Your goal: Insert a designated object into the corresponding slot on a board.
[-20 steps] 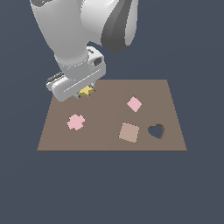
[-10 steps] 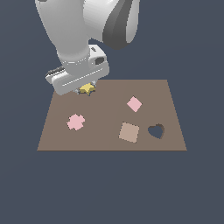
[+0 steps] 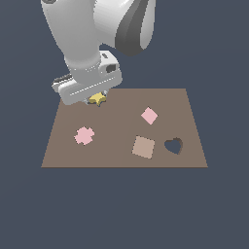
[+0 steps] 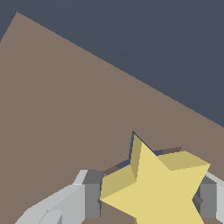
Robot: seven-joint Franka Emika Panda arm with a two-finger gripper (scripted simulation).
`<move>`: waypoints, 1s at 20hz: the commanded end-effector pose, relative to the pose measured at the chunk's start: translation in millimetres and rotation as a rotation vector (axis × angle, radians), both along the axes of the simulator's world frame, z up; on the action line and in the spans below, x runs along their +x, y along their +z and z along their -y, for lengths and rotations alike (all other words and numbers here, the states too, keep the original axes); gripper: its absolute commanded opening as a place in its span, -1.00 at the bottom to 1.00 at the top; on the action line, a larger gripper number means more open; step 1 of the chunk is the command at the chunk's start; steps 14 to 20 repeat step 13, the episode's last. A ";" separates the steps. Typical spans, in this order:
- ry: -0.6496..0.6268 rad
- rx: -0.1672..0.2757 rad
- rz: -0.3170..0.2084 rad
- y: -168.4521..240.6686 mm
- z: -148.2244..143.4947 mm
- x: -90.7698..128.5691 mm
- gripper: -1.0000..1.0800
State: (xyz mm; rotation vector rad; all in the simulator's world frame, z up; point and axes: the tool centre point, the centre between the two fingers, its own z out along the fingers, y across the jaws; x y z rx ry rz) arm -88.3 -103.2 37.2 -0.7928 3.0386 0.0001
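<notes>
The yellow star block (image 4: 153,192) sits between my gripper's (image 4: 148,197) two grey fingers (image 4: 87,199), which are shut on it. In the exterior view the gripper (image 3: 96,98) is at the brown board's (image 3: 114,121) far corner on the exterior view's left, and only a bit of the star (image 3: 98,99) shows under the hand. In the wrist view thin dark edges of the star-shaped slot (image 4: 131,146) show right beside the star's points. The rest of the slot is hidden under the star. I cannot tell how deep the star sits in it.
On the board lie a pink cross piece (image 3: 84,135), a pink diamond-like square (image 3: 149,115) and a light brown square (image 3: 144,147). A dark heart-shaped hole (image 3: 173,145) is near the board's right edge in the exterior view. The large white arm (image 3: 97,39) rises above the far left corner.
The hand with the star has shifted very slightly up and toward the exterior view's right. The other pieces have not moved.
</notes>
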 end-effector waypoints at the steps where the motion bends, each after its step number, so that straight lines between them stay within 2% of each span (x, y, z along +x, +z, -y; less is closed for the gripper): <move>1: -0.002 0.000 -0.001 -5.1 -0.1 -0.5 -1.00; 3: -0.002 0.000 -0.001 -6.7 -0.2 -0.6 -1.00; 4: -0.002 0.000 -0.001 -6.7 -0.2 -0.6 0.92; 20: -0.002 0.000 -0.001 -6.7 -0.2 -0.6 0.92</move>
